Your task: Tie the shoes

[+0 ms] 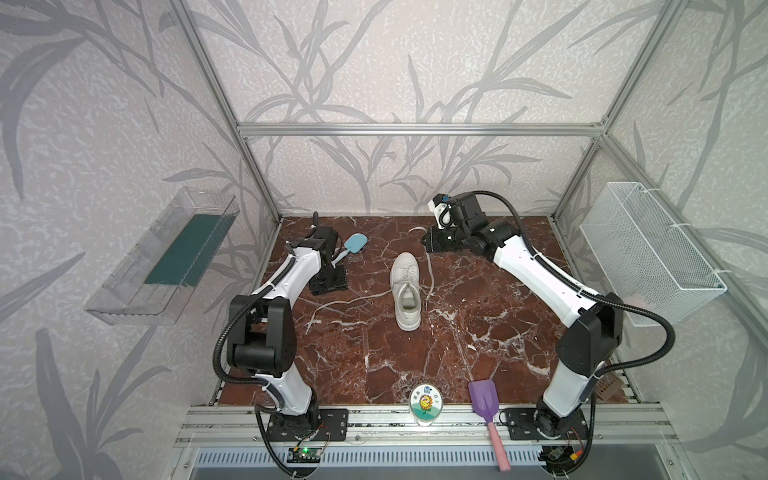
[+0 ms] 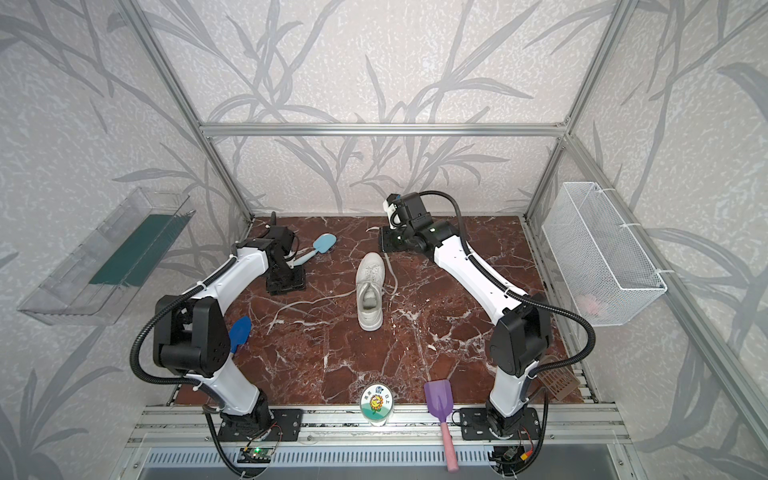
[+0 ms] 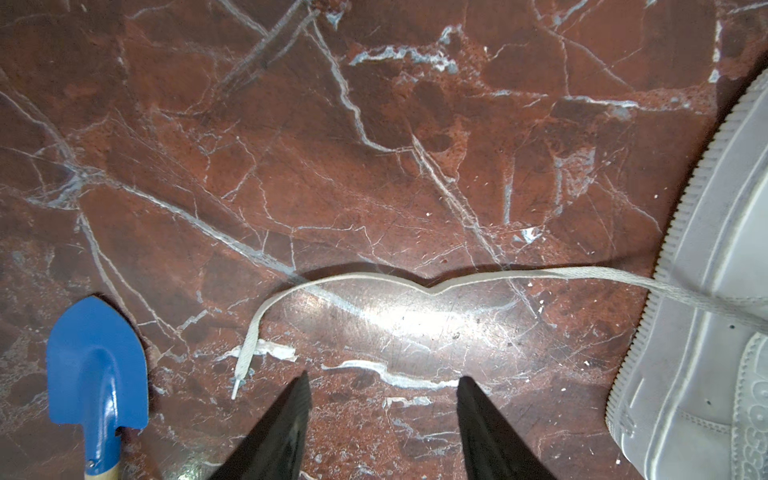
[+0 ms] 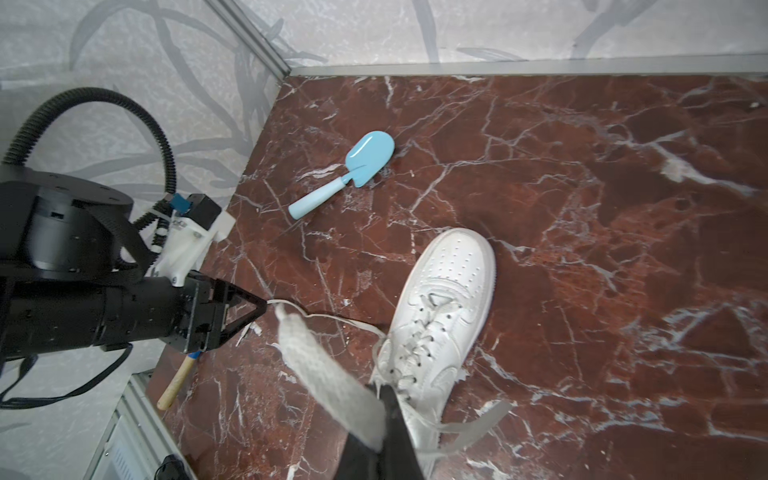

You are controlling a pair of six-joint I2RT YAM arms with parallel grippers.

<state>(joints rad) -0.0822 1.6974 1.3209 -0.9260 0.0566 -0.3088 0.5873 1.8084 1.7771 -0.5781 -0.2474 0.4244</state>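
RED MARBLE, ONE SHOE: a red-brown marble table (image 1: 478, 332) fills the floor of a wallpapered, metal-framed cell. A white wire basket (image 1: 648, 249) hangs on the right wall and a clear plastic tray (image 1: 158, 266) on the left. Two white-and-black arms reach in from the front rail.

The left gripper (image 3: 383, 378) points down at bare marble to the left of the shoe. Its jaws stand partly apart with nothing between them. The right gripper (image 4: 384, 401), near the back of the table just past the toe, is clamped on a lace.

The white sneaker (image 1: 406, 291) stands on its sole at mid-table, untied, with its toe to the back wall and its heel to the front.

A purple shovel (image 1: 482, 399) with a pink handle lies across the front rail. A light-blue shovel (image 1: 355, 243) lies at the back left, and a dark-blue shovel (image 3: 97, 361) with a wooden handle lies near the left edge. A jar (image 1: 424, 403) with a flower lid sits at the front edge, between the arm bases.

The left lace (image 1: 345, 301) runs from the shoe across the marble in a loose wave, with its tip just ahead of the left fingertips (image 3: 305, 386) — apart from them in the wrist view. The right lace (image 4: 328, 374) rises off the table into the right jaws.
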